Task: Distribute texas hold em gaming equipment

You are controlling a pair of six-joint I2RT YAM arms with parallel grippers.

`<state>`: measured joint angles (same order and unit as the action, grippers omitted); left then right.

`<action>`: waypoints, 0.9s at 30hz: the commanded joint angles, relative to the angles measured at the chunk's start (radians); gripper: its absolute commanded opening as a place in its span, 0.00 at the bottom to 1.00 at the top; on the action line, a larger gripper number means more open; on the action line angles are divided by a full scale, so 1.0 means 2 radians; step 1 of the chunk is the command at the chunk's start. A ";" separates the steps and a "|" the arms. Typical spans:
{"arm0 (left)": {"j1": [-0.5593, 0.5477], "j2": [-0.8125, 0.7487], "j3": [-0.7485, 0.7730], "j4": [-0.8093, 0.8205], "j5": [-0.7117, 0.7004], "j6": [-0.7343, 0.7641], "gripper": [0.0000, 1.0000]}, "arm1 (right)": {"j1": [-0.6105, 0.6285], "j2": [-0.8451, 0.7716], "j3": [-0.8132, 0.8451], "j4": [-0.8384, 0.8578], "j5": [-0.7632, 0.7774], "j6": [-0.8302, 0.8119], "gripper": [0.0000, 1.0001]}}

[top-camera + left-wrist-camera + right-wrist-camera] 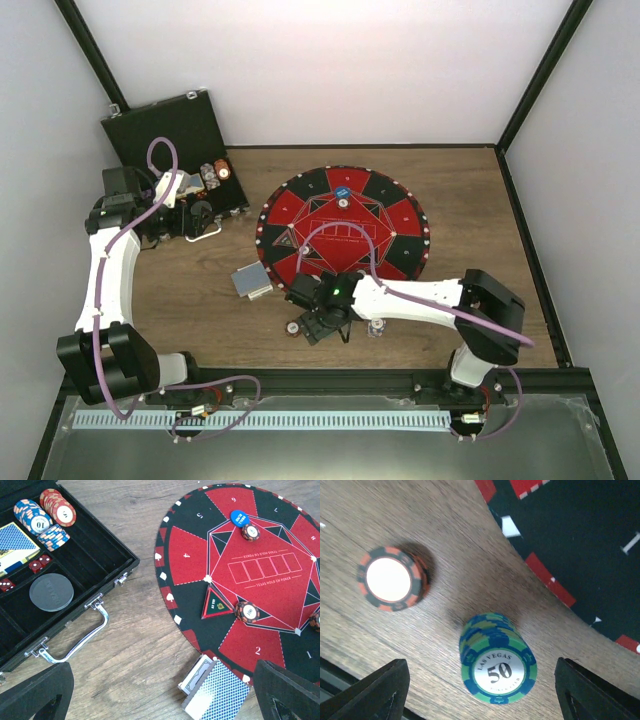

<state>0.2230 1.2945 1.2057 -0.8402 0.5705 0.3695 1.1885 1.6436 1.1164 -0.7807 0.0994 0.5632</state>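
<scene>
Three chip stacks stand on the wood off the 6 o'clock rim of the mat (580,540) — the green-blue 50 stack (497,665) free between the spread jaws of the right gripper (481,690), the orange-black stack (390,580) at its 10 o'clock, the third farther right. The left gripper (160,700) hangs spread too. More chips (47,512) sit in the case (100,555) — roughly midway, I judge.

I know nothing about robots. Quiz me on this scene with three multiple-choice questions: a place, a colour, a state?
1. Where does the green 50 stack stand? A) on wood beside the mat B) on the mat C) in the case
2. The disc by the mat's 6 is: A) yellow B) white C) blue
3. The right claw is: A) shut on a card B) open C) shut on a die

A: wood surrounds it. C: plainly blue. B: its fingers stand apart, clear of the stack.
</scene>
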 commanded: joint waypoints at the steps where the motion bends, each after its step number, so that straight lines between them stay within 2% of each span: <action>1: 0.003 -0.001 0.005 0.005 0.011 -0.003 1.00 | 0.004 0.010 -0.009 -0.006 -0.002 0.015 0.80; 27: 0.002 -0.001 0.004 0.005 0.007 -0.001 1.00 | 0.002 0.036 0.007 -0.003 0.018 0.005 0.52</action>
<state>0.2230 1.2945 1.2057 -0.8402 0.5697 0.3679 1.1893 1.7138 1.0931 -0.7822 0.1165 0.5724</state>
